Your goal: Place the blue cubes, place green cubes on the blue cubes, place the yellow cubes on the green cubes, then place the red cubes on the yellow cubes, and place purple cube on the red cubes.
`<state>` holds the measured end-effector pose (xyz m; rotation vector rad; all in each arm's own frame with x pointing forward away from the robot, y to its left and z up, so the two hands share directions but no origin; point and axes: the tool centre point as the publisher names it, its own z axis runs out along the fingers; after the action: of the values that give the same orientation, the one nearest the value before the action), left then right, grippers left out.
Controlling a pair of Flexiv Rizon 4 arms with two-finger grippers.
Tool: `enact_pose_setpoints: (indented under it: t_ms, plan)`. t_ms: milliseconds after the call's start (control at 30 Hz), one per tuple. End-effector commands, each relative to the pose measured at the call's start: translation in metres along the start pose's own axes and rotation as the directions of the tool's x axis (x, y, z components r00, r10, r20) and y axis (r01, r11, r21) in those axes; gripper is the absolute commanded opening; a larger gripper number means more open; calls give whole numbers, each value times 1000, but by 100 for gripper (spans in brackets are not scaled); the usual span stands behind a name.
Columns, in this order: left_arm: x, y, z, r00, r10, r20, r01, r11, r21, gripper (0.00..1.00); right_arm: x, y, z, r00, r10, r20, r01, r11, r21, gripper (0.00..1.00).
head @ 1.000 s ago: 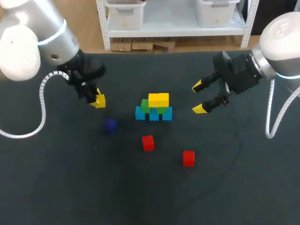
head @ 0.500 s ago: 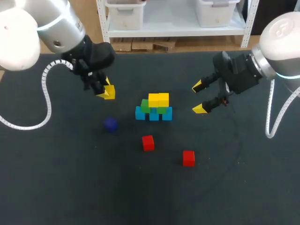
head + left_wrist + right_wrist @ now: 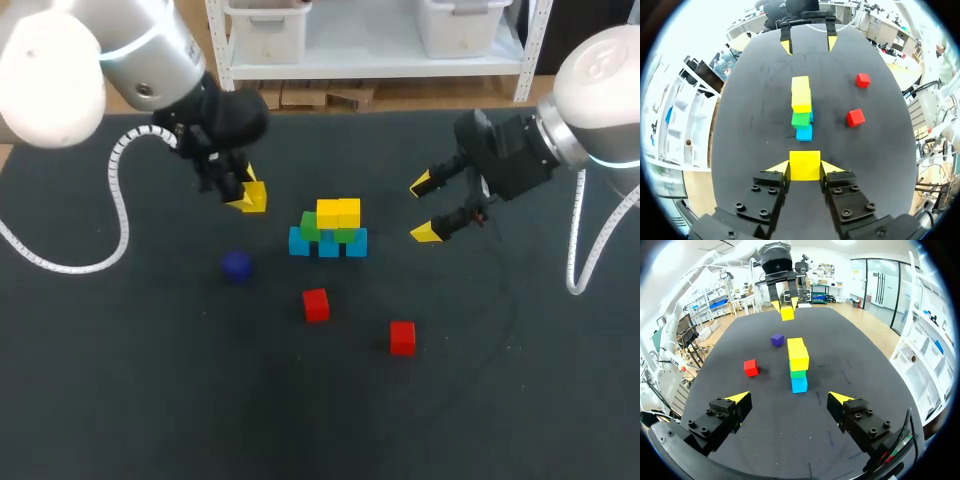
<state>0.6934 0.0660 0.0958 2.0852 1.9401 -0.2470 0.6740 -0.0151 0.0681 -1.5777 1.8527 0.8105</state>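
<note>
The left gripper (image 3: 247, 196) is clamped on a yellow cube (image 3: 804, 165), up at ten o'clock of the block stack (image 3: 328, 230) in the head view. The right gripper (image 3: 428, 208) stands spread wide at the stack's three o'clock.

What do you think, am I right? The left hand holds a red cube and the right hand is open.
Not quite: the left wrist view shows the left hand holds a yellow cube, not red. The right hand is open.
</note>
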Motion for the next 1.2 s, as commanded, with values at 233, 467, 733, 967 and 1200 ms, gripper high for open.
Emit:
enact_pose_setpoints:
  t_ms: [233,467,733,967,1200]
  plan:
    - [-14,2,8,1000,12,7,-12,1000,11,0,0,0,0,1000,-1,2,1,1000,0,100]
    - [-25,3,17,999,30,15,-30,999,29,0,0,0,0,1000,-1,2,1,1000,0,100]
    - [-33,2,26,999,34,17,-34,998,47,0,0,0,0,1000,-1,2,1,1000,0,100]
    - [-40,5,31,999,34,12,-35,998,55,0,0,0,0,1000,-1,2,1,1000,0,100]
    - [-45,6,37,999,40,8,-40,997,66,0,0,0,0,1000,-1,2,1,1000,0,100]
